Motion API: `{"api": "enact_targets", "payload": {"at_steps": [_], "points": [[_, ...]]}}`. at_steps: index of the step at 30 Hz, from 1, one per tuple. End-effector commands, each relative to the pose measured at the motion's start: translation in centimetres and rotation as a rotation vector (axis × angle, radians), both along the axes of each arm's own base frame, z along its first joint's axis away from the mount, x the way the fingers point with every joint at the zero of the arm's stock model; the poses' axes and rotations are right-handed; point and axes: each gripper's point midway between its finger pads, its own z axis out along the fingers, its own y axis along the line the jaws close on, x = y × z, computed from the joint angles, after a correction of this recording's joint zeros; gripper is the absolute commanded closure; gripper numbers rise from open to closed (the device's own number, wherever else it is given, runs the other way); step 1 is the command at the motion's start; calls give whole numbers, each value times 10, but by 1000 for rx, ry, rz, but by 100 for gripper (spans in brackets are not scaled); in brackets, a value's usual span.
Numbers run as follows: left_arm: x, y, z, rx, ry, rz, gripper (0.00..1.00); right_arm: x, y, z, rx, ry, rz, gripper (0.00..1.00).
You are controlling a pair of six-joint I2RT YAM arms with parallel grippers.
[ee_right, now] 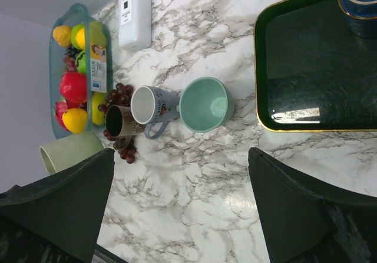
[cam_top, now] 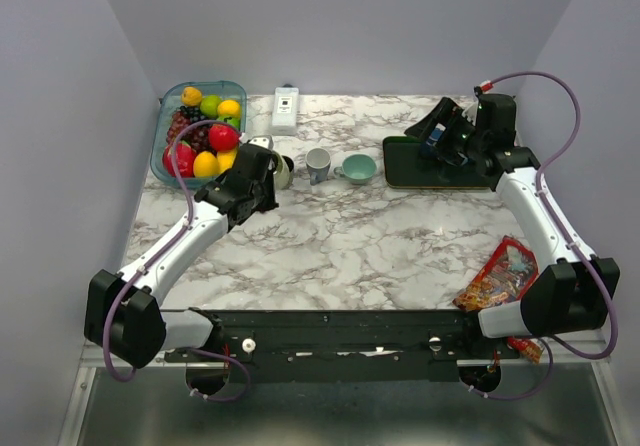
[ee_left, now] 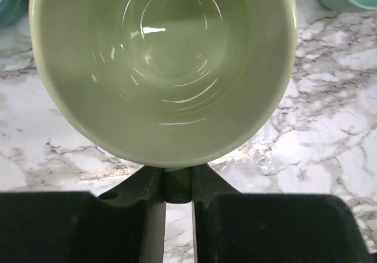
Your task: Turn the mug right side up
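Top external view: on the marble bench (cam_top: 340, 256), just beside the fruit basket (cam_top: 157, 156) and well left of the dark tray (cam_top: 410, 174), the left jaws pinch the handle of a pale green mug (ee_left: 165, 68). The mug is glossy inside and tipped, mouth toward the wrist. A grey mug (cam_top: 318, 164) and a teal cup (cam_top: 358, 169) stand close by. The right jaws are spread wide.

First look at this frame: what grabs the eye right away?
The pale green mug fills the left wrist view, mouth toward the camera, with the left gripper closed at its lower edge. Far left in the overhead view, a blue basket of bright fruit stands out; a dark green tray lies far right near the open right gripper.
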Motion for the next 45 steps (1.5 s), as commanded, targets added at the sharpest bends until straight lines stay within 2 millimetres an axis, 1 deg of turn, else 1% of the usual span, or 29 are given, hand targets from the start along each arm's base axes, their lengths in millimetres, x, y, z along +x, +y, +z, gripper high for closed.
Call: {"api": "enact_targets", "payload": {"at_steps": [1,8,13,17,20,22,24,27,29,31,35,36,37,39,40,41,43,44,45], "points": [[20,22,20,7,-107,162,100,1,-6,2,-15,12,-33,0],[22,30,10,9,-87,213,100,1,-8,-1,-22,24,-44,0],[24,33,12,8,-106,229,100,4,-8,0,-26,24,-42,0],[23,28,17,-33,-131,206,100,6,-6,2,-21,26,-32,0],[18,29,17,-40,-128,211,100,7,-5,2,-19,28,-28,0],[11,31,13,-34,-106,202,100,8,-5,1,-18,31,-27,0],[5,25,11,-56,-89,169,100,8,-5,0,-21,34,-24,0],[-7,18,-1,-82,-50,115,100,9,-3,-3,-17,43,-18,0],[-17,11,-12,-103,-2,77,100,9,-2,-6,-13,51,-14,0],[-25,4,-18,-123,27,40,100,8,-2,-8,-12,58,-11,0],[-34,-13,-23,-136,38,-32,100,8,-4,-16,-31,81,-21,0],[-36,-16,-26,-136,47,-38,100,9,-7,-19,-41,89,-35,0],[-40,-20,-34,-128,69,-47,100,9,-9,-22,-48,99,-41,0],[-42,-21,-41,-111,86,-38,100,8,-11,-26,-78,111,-33,0],[-44,-23,-45,-105,98,-36,100,10,-12,-28,-92,120,-36,0],[-44,-22,-51,-91,113,-31,100,8,-16,-34,-112,146,-43,0],[-42,-17,-56,-57,120,-9,100,12,-24,-40,-150,168,-72,0],[-42,-16,-63,-32,135,-9,100,10,-25,-44,-162,187,-74,0],[-40,-15,-66,-20,136,-13,100,10,-26,-46,-169,194,-79,0]]}}
